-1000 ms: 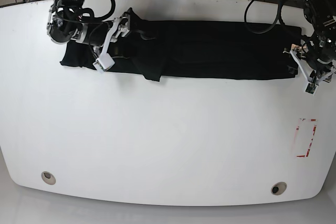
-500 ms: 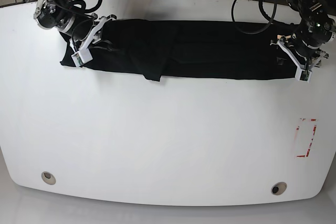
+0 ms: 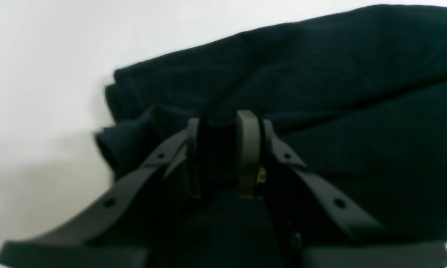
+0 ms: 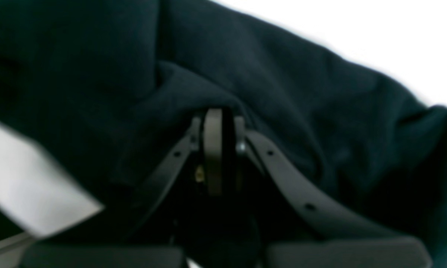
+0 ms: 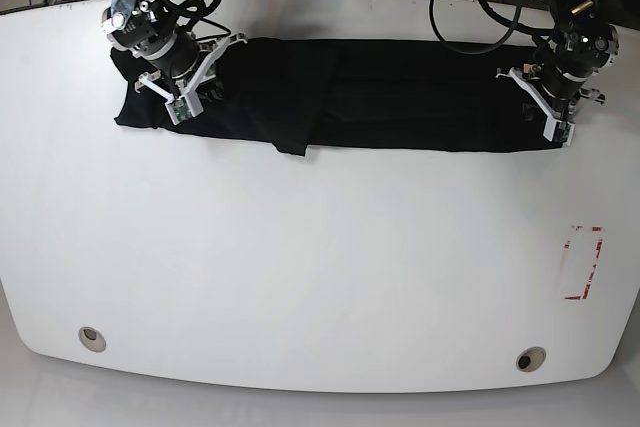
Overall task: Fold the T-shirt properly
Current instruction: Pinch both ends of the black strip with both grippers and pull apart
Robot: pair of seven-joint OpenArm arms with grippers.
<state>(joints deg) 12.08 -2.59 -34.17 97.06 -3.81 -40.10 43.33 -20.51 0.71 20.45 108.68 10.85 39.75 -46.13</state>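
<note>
- T-shirt [image 5: 380,97]: black, lying as a long band across the far part of the white surface [image 5: 320,267], a small flap hanging off its near edge.
- Right gripper [image 4: 219,123]: at the band's end on the base view's left, pinched narrow on a raised fold of the T-shirt.
- Left gripper [image 3: 225,124]: at the opposite end, drawn narrow with bunched cloth between its fingers [image 3: 247,149].
- Red-marked rectangle [image 5: 582,262] near the surface edge, well apart from the T-shirt.

Black-bodied arms here, each trailing looped black cables [image 5: 470,17]. Black straight finger struts on the left gripper [image 5: 552,112] and right gripper [image 5: 185,87]. Small screw holes dot those struts.
</note>
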